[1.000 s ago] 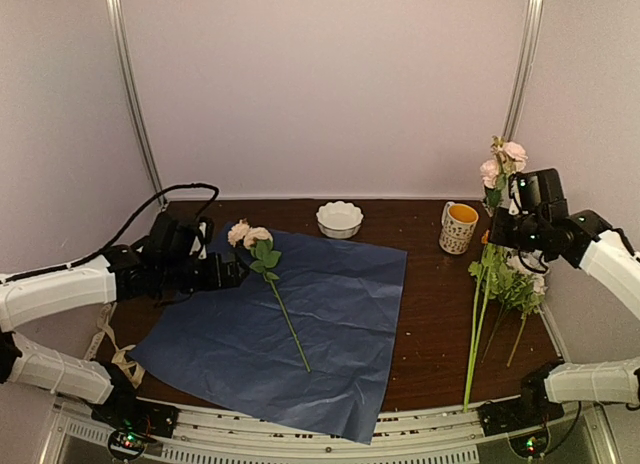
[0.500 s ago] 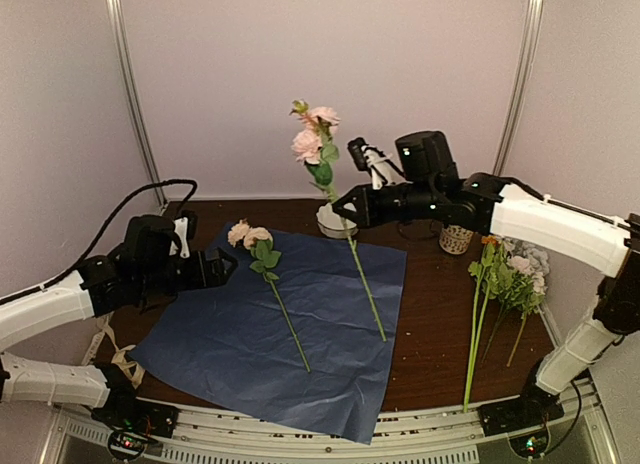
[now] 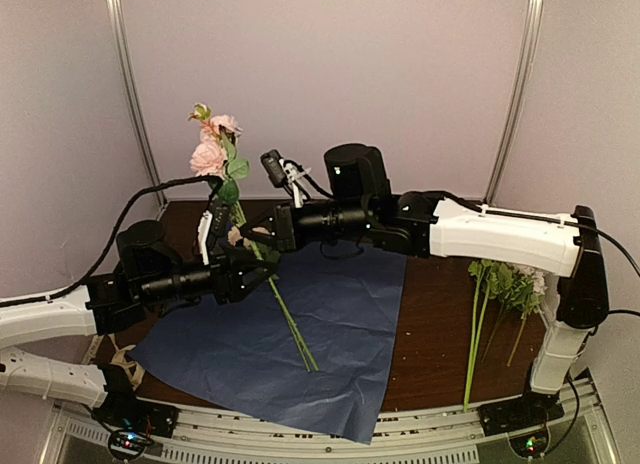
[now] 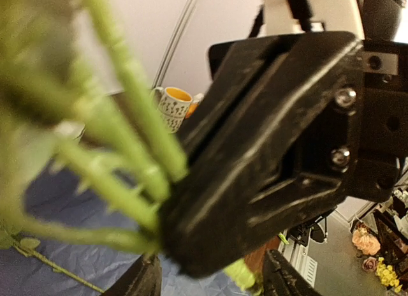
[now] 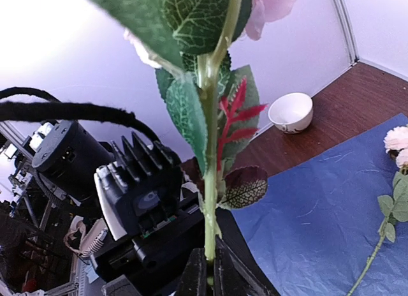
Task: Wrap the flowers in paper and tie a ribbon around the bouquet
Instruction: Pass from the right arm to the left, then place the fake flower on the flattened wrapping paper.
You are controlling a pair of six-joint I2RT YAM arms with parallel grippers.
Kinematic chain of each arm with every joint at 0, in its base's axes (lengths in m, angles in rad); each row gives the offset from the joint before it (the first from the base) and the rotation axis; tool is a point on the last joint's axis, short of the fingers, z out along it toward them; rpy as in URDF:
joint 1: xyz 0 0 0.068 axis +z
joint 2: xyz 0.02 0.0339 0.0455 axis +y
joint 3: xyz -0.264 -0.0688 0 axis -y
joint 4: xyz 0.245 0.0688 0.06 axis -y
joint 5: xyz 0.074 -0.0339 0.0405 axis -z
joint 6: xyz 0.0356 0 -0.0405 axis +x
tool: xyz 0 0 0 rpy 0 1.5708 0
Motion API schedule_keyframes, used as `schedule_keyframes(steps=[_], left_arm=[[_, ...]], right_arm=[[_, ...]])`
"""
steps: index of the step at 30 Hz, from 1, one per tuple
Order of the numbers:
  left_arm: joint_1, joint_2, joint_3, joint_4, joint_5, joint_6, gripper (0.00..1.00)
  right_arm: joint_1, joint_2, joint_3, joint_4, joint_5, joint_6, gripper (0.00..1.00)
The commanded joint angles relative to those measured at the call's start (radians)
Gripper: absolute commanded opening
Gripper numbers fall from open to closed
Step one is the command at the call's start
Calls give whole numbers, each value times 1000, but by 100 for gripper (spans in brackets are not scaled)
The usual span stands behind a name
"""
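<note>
My right gripper [image 3: 258, 236] reaches across to the left and is shut on the green stem [image 5: 210, 200] of a pink flower [image 3: 210, 154], which it holds upright above the dark blue paper [image 3: 340, 304]. My left gripper [image 3: 255, 274] sits just below it. Its fingers [image 4: 143, 280] stand apart on either side of the stem's lower end [image 4: 242, 273] and the right gripper's tip. A second pink flower [image 5: 398, 140] lies on the paper, its stem [image 3: 292, 329] running toward me. More flowers [image 3: 505, 284] lie at the right. The beige ribbon [image 3: 118, 359] lies by the left arm.
A white bowl [image 5: 291, 111] stands at the back of the brown table [image 3: 440, 334], and a patterned mug [image 4: 171, 108] with an orange inside stands beyond the paper. The right arm's long white link [image 3: 500, 234] spans the table's back. Walls close in on three sides.
The right arm has swung from the far right to the left, carrying the pink flower upright. The left gripper has come in under it and its fingers have narrowed.
</note>
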State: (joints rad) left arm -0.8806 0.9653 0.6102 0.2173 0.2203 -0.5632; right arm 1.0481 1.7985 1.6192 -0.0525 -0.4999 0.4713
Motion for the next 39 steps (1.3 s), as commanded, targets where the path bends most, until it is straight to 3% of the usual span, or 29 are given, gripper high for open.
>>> schedule_keyframes(steps=[1, 4, 7, 8, 11, 15, 18, 20, 22, 31, 39], left_arm=[[-1, -14, -13, 153, 49, 35, 50], [-1, -23, -35, 200, 55, 19, 33], [-2, -30, -46, 207, 52, 9, 3], [-2, -32, -48, 205, 47, 4, 0], [-1, -41, -71, 229, 29, -39, 0], [0, -48, -96, 230, -49, -141, 0], [27, -35, -93, 145, -160, -253, 0], [93, 12, -62, -7, -203, -382, 0], [177, 91, -38, -113, -127, -446, 0], [280, 382, 69, -174, -33, -448, 0], [291, 522, 132, -175, -69, -470, 0]], right_arm=[[25, 16, 21, 126, -52, 64, 0], [29, 15, 17, 130, -43, 65, 0], [27, 11, 17, 124, -37, 55, 0], [27, 8, 19, 117, -35, 50, 0], [23, -5, 23, 81, -11, 24, 1], [-2, -45, 17, -41, 122, -18, 48], [-47, -96, -22, -118, 230, -23, 61], [-82, -135, -71, -161, 296, -23, 62], [-113, -173, -106, -223, 367, -26, 62], [-224, -329, -257, -522, 707, -50, 62], [-376, -447, -494, -603, 769, 19, 61]])
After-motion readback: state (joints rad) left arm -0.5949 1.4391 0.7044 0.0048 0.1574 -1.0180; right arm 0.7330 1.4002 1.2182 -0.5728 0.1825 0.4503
